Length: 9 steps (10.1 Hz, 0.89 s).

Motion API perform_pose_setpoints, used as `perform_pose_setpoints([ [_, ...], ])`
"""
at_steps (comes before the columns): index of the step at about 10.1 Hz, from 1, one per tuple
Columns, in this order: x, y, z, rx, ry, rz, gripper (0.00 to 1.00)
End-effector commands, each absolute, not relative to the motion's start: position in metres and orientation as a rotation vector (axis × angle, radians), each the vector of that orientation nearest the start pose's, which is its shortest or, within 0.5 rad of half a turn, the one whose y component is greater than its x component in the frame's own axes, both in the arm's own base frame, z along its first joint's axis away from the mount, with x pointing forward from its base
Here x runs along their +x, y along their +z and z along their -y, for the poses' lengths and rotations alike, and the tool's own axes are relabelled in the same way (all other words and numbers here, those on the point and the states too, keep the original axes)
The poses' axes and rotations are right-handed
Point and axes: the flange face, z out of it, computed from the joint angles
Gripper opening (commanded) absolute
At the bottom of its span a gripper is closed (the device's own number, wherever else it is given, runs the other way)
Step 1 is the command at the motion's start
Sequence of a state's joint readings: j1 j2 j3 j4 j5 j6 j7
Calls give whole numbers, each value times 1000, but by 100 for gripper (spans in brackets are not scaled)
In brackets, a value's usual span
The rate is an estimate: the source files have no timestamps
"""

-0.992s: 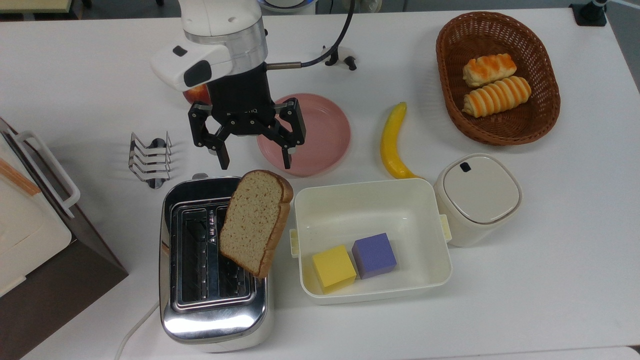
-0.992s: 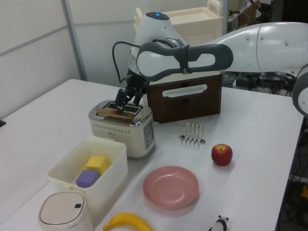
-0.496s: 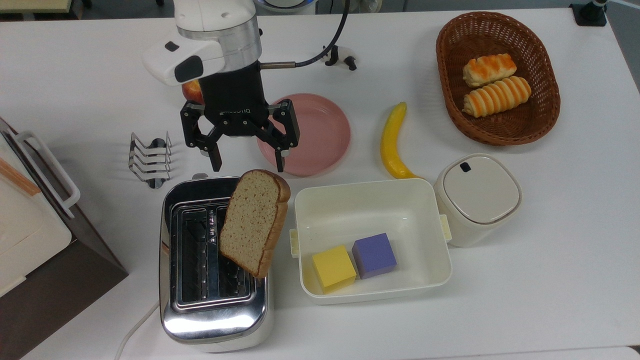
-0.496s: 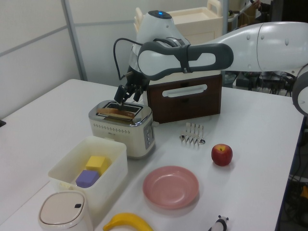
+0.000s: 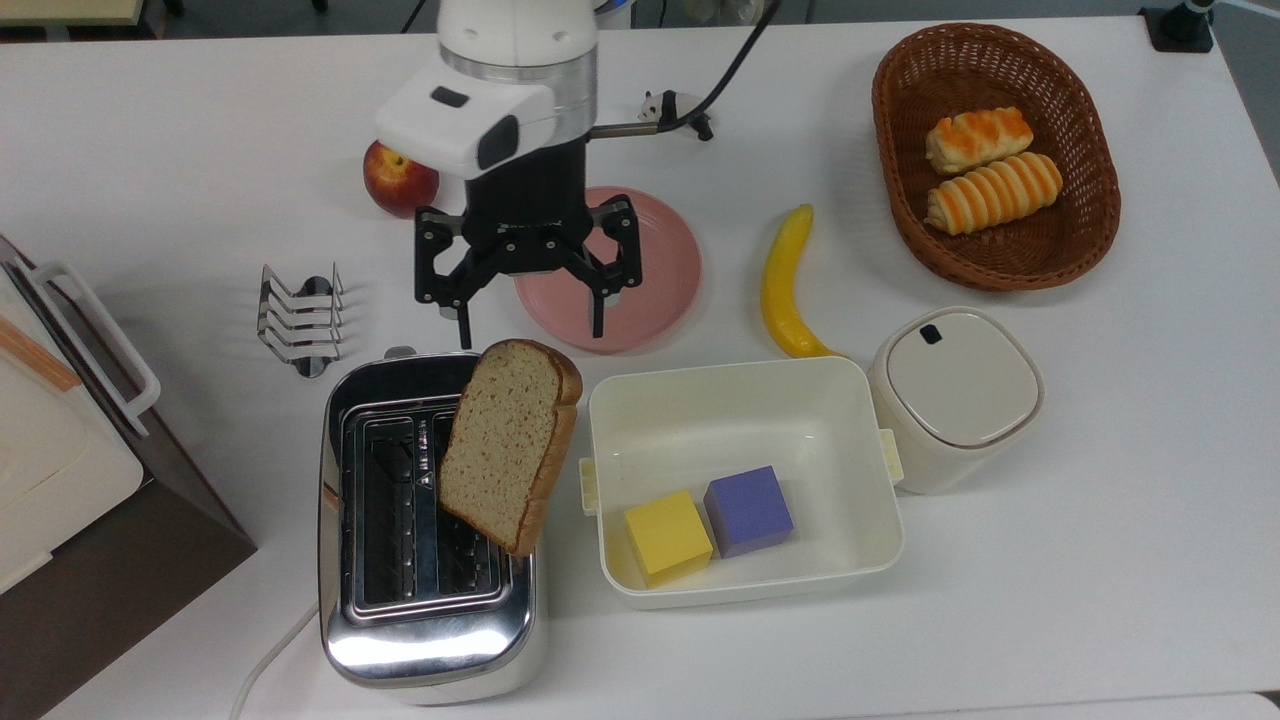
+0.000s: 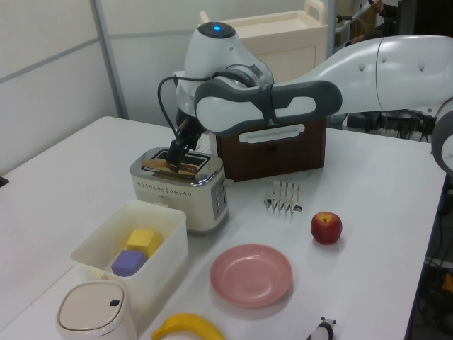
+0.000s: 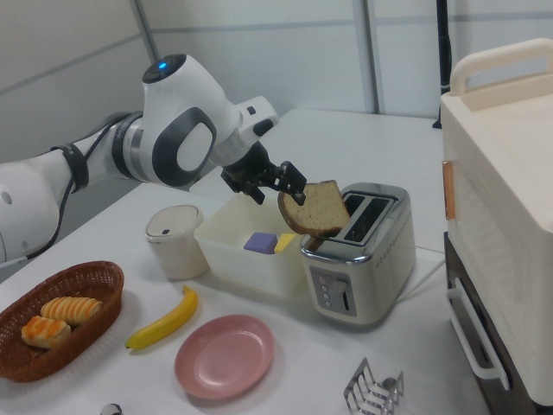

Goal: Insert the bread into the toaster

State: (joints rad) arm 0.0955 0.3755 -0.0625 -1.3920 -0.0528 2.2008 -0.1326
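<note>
A: One tabletop [image 5: 1100, 520], toaster [image 5: 430, 600] near its front edge in the top view. Slice seated?

B: No. Bread [image 5: 510, 445] leans tilted across the toaster's slot nearest the white bin [image 5: 745, 575], lower corner caught, rounded top proud of the chrome. Probably too skewed to drop.

A: Pincer?

B: Pincer [image 5: 528, 325] hangs off the bread's top end, fingers spread apart, holding nothing.

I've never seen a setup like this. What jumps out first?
The slice of bread catches the eye: it sits tilted across the shiny toaster, one corner in a slot, most of it sticking out. Just beyond it in the top view, the white arm's black pincer hangs open and empty. A wicker basket with two striped rolls sits at the top view's upper right.
</note>
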Motion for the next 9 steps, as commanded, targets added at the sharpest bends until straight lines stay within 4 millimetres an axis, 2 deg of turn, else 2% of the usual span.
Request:
perform_pose_setpoints([
  [1, 704, 538, -36, -3224, -647, 475, 91],
  [2, 705, 535, -35, -3253, -650, 508, 86],
  [4, 712, 512, -37, -3310, -605, 578, 84],
  [5, 713, 507, -43, -3309, -597, 597, 77],
  [6, 713, 508, -44, -3308, -606, 587, 62],
  [7, 715, 512, -44, -3301, -662, 522, 20],
  [8, 715, 515, -43, -3294, -674, 483, 0],
  [9, 715, 522, -40, -3283, -699, 396, 0],
])
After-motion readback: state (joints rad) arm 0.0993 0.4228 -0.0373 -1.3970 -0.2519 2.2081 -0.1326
